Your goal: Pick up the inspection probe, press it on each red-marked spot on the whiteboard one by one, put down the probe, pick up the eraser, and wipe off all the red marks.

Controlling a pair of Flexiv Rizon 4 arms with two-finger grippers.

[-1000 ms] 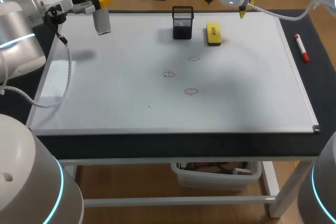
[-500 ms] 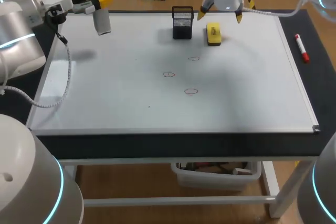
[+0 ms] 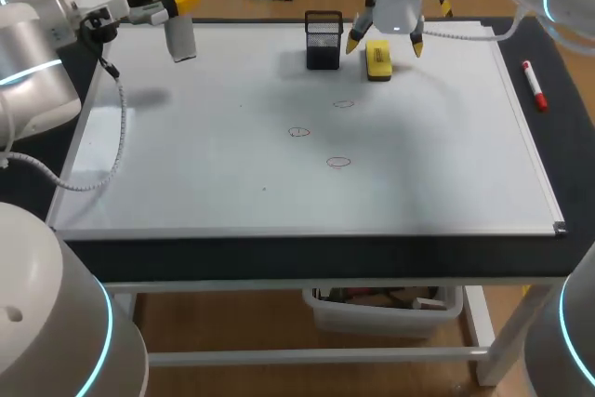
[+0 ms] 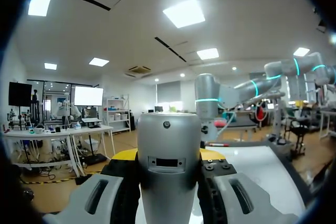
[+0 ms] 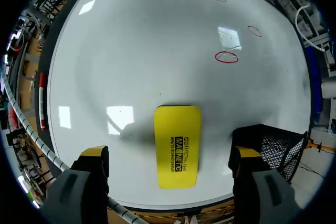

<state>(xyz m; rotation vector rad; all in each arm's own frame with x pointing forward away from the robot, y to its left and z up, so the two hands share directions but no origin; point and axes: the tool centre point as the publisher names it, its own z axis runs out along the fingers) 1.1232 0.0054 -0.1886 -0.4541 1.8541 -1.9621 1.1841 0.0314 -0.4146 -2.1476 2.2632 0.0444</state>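
Near the whiteboard's (image 3: 446, 155) far edge, the right gripper (image 3: 384, 45) hangs over the yellow eraser (image 3: 377, 60), jaws spread wide and clear of its sides, beside a black mesh holder (image 3: 323, 41). At the far left corner, the left gripper (image 3: 172, 6) pinches the grey inspection probe (image 3: 179, 34). Three red marks (image 3: 338, 162) sit mid-board.
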